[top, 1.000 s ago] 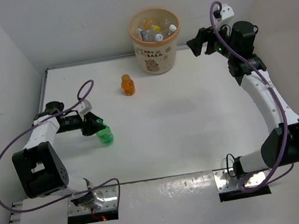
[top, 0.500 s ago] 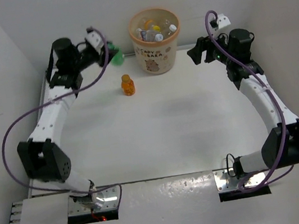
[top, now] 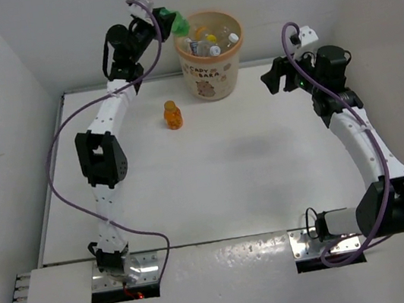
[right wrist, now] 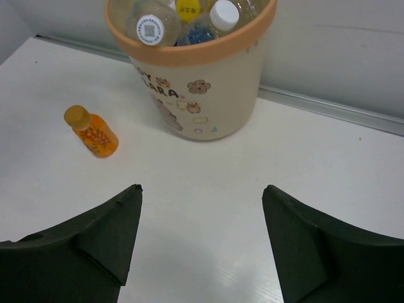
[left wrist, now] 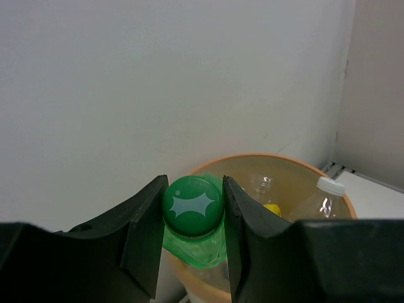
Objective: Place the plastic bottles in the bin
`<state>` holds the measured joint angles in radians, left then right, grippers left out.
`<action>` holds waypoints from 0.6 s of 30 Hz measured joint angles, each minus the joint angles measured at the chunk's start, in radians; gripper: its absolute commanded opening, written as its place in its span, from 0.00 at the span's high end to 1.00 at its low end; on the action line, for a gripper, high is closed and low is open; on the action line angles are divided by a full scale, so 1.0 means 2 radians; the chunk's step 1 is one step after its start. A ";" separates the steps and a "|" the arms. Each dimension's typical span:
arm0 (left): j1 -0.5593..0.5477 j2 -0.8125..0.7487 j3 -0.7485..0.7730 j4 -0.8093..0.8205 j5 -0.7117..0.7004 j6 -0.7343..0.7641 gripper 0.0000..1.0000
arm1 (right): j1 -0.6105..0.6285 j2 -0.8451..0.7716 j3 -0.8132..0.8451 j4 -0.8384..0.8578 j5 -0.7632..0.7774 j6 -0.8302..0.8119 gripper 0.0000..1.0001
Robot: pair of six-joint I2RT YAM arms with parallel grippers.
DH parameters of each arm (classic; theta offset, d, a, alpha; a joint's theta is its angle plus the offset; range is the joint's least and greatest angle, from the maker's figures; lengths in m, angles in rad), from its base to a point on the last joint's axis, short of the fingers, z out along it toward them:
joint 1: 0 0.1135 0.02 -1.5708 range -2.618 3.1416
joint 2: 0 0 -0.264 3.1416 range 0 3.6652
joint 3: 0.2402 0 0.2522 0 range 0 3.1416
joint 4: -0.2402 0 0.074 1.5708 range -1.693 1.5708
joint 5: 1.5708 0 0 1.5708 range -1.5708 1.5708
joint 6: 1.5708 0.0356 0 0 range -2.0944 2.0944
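Observation:
My left gripper (top: 166, 19) is shut on the green bottle (top: 179, 23) and holds it high at the left rim of the beige bin (top: 214, 73). In the left wrist view the green bottle (left wrist: 193, 208) sits cap-up between the fingers, above the bin (left wrist: 328, 180). The bin holds several clear bottles and a yellow-capped one (right wrist: 188, 8). An orange bottle (top: 172, 114) stands on the table left of the bin; it also shows in the right wrist view (right wrist: 92, 132). My right gripper (top: 273, 76) is open and empty, right of the bin (right wrist: 202, 88).
White walls close in at the back and on both sides. The table's back edge runs just behind the bin. The left arm stretches across the left half of the table.
My left arm has lifted the green bottle from the table's left side up and across to the bin's left rim. The right gripper shifted only slightly.

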<state>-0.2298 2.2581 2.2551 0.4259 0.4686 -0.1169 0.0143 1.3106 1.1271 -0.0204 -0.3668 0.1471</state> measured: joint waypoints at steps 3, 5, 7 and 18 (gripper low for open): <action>-0.018 0.020 0.000 0.005 -0.005 0.004 1.00 | -0.002 -0.001 -0.007 -0.006 0.000 -0.002 0.25; -0.030 0.024 -0.004 0.007 -0.009 0.016 1.00 | -0.003 -0.001 -0.011 -0.011 0.000 -0.004 0.25; -0.039 0.024 -0.009 0.012 -0.016 0.035 0.79 | -0.003 -0.001 -0.014 -0.016 0.000 -0.004 0.25; -0.087 0.023 -0.038 -0.017 -0.126 0.214 0.03 | -0.002 -0.001 -0.014 -0.021 -0.001 -0.004 0.25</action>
<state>-0.4034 2.3043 2.1799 0.3912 0.2157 0.3111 0.0101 1.3079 1.0988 -0.0616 -0.3679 0.1390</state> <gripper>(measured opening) 0.918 0.753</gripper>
